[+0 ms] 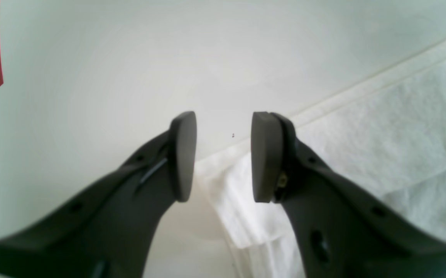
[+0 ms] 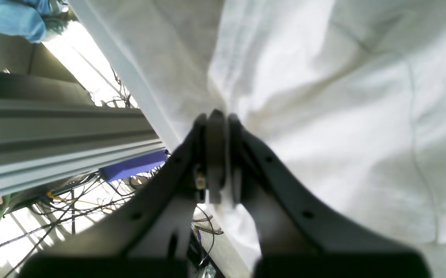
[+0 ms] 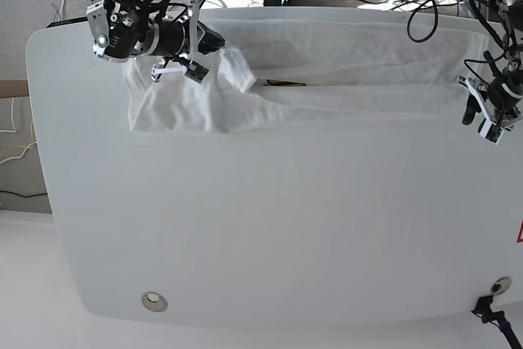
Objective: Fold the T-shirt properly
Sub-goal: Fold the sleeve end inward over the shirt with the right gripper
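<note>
Left pincer (image 1: 223,154) agape, right pincer (image 2: 218,119) clamped, arms apart

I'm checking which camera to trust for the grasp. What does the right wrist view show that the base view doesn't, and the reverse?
Only the right wrist view shows the right gripper shut on the T-shirt, cloth pinched between its pads. Only the base view shows the whole table, the shirt spread along its far edge, and the left gripper at the shirt's other end. Both show the right gripper at the white cloth.
</note>
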